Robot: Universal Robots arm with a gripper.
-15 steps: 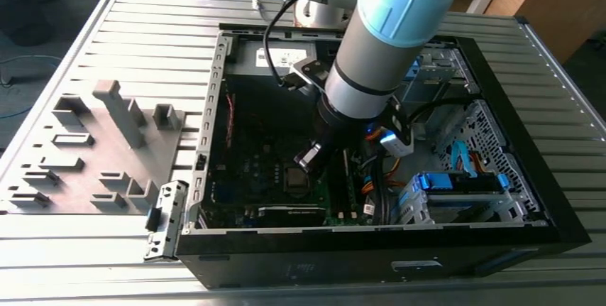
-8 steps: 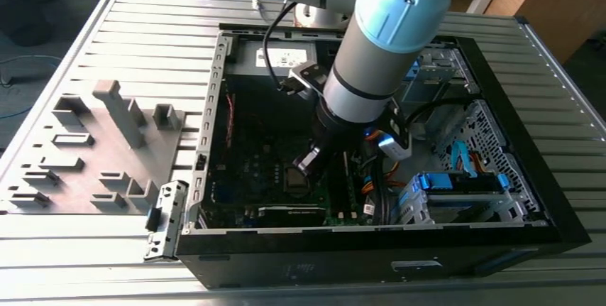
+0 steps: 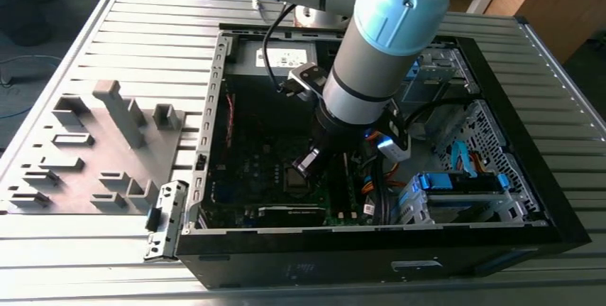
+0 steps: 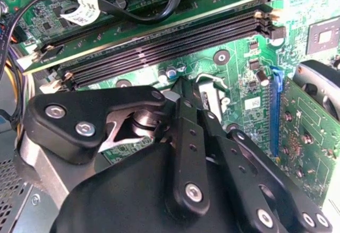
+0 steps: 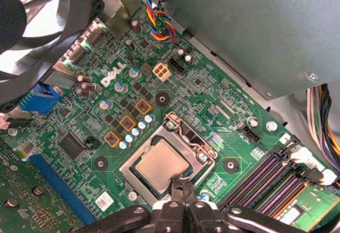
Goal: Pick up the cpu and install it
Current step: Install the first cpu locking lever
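The cpu (image 5: 159, 165), a small square chip with a silver-grey top, lies flat inside the metal socket frame (image 5: 204, 157) on the green motherboard (image 5: 133, 84). In the first wrist view my gripper (image 5: 180, 184) stands at the chip's edge, its two thin black fingers pressed together, with nothing visibly between them. In the second wrist view the gripper (image 4: 186, 88) points down at the board just below the memory slots (image 4: 170, 44). In the exterior view the gripper (image 3: 307, 165) reaches into the open computer case (image 3: 218, 107), right above the dark socket (image 3: 292, 178).
A grey power supply box (image 5: 255, 26) and a fan (image 5: 32, 26) border the board. Memory slots (image 5: 271, 182) and a blue slot (image 5: 58, 185) flank the socket. Cables (image 3: 379, 178) and a drive cage (image 3: 464, 192) fill the exterior view's right. A grey fixture plate (image 3: 95, 150) lies outside the case.
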